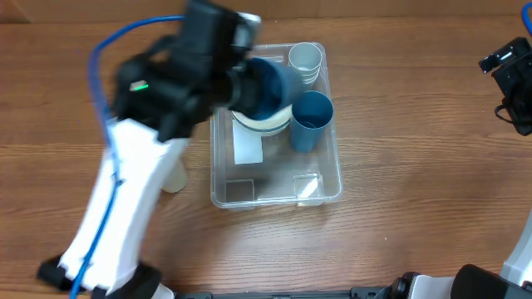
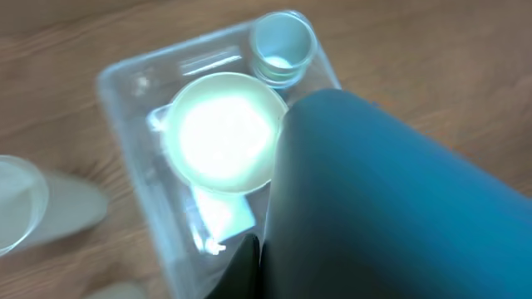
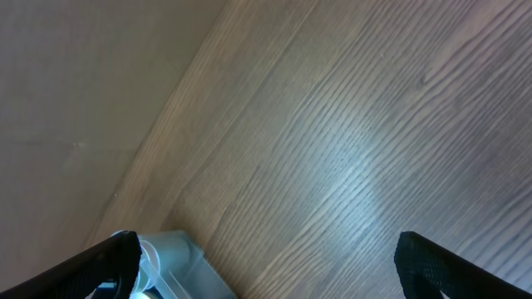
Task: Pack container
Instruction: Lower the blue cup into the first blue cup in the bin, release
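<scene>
left gripper [image 1: 239,86] is clamping a tilted blue cup [image 1: 268,85] over the cream bowl [image 1: 264,124] in the container [image 1: 329,188], likely risking a crooked nest; right gripper [image 3: 266,259] is gaping.

Overhead: fixed, straight down, far; table [image 1: 416,166] fills the frame, container [image 1: 274,193] at centre.
Left wrist: close above the container [image 2: 125,79], angled down, blurred; blue cup [image 2: 399,199] blocks the right half.
Right wrist: high, oblique over wood.
All three views share the container.
</scene>
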Action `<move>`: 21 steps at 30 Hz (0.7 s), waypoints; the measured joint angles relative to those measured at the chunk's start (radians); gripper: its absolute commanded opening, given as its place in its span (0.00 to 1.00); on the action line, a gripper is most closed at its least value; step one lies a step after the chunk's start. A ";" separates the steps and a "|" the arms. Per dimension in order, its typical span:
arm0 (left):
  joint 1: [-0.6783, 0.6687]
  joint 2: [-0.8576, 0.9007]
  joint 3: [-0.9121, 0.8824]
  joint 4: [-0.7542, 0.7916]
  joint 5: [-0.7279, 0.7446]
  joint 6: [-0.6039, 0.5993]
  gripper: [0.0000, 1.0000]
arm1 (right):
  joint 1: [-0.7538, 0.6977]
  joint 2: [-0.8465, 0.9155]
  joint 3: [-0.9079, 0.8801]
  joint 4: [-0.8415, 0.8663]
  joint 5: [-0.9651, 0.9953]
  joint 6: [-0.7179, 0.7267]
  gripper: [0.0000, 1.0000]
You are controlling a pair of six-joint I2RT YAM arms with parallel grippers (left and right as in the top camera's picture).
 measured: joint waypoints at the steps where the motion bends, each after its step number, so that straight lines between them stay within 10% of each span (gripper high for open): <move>1: -0.039 0.055 0.000 0.026 -0.014 0.002 0.04 | 0.000 0.000 0.000 0.000 0.000 0.000 1.00; 6: -0.078 0.235 -0.013 0.075 -0.039 0.005 0.08 | 0.000 0.000 0.000 0.000 0.000 -0.001 1.00; 8: -0.078 0.259 -0.013 0.089 -0.020 0.006 0.38 | 0.000 0.000 0.000 0.000 0.000 0.000 1.00; 12: -0.078 0.274 -0.011 0.093 -0.008 0.016 0.57 | 0.000 0.000 0.000 0.000 0.000 -0.001 1.00; 21: 0.044 0.221 0.279 -0.184 -0.172 -0.050 0.73 | 0.000 0.000 0.000 0.000 0.000 -0.001 1.00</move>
